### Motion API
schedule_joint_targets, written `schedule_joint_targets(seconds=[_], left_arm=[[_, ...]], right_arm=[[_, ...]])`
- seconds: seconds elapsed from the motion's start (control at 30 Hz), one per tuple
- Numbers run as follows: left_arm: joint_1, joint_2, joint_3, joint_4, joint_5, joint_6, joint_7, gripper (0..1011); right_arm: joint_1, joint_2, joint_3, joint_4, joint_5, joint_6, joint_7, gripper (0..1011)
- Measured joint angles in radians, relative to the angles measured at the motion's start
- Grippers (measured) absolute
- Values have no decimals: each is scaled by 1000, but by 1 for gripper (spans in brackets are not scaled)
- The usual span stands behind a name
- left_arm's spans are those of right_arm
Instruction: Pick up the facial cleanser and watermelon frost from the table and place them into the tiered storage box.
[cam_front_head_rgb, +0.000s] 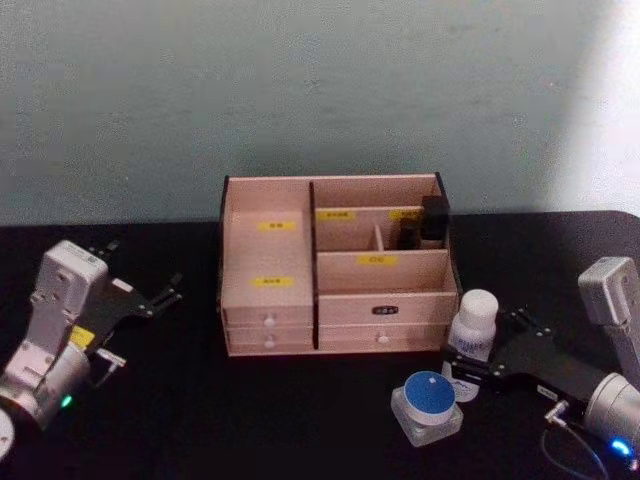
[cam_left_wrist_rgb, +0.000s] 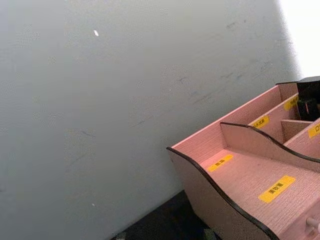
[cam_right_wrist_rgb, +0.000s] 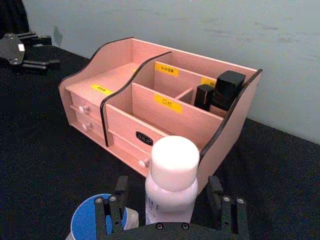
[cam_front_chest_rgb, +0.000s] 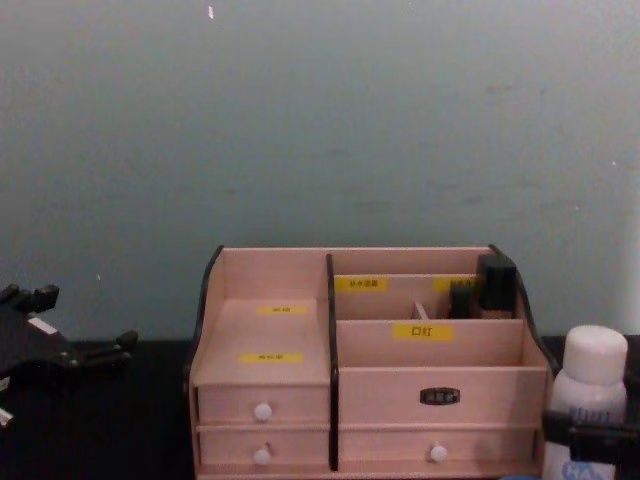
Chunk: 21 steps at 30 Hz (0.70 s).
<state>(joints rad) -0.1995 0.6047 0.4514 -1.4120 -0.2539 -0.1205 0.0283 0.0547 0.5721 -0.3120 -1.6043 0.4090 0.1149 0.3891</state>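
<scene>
1. Although the right gripper (cam_front_head_rgb: 483, 352) has a finger (cam_right_wrist_rgb: 226, 210) on either side of the facial cleanser (cam_front_head_rgb: 474, 322), the right wrist view shows a gap between each finger and the bottle. The claw is spread around the bottle and is not clamping it.
2. The facial cleanser stands upright on the black table (cam_front_head_rgb: 300, 420). Its long axis is vertical and its rounded white cap points straight up. The blue lettering on its front faces the robot, as the chest view shows.
3. The bottle stands just in front of the right front corner of the tiered storage box (cam_front_head_rgb: 268, 300), close to the dark side edge, and outside every compartment.
4. The watermelon frost (cam_front_head_rgb: 428, 405) sits on the table just beside the bottle, to its left and nearer the robot. The jar rests on its base with the flat blue lid facing up. In the right wrist view it lies close by the finger on that side, and I cannot tell whether the two touch.
5. The tiered storage box stands mid-table near the wall, with its white-knobbed drawers facing the robot and its stepped compartments open upward. Two black containers (cam_front_head_rgb: 434, 220) stand upright in its rear right compartment.
6. The left gripper (cam_front_head_rgb: 140, 275) rests well to the left of the box, with its fingers apart and nothing between them.
</scene>
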Motion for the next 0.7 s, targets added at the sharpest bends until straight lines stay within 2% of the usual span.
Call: schedule_joint_targets(seconds=[0.53,0.7], left_arm=[[0,0,0,0,0,0,0,1001],[0,0,0,0,0,0,0,1001]], right_arm=[[9,-14,2,15,-12,8,10,1003],[8,-13,2,14,-12,8,10,913]])
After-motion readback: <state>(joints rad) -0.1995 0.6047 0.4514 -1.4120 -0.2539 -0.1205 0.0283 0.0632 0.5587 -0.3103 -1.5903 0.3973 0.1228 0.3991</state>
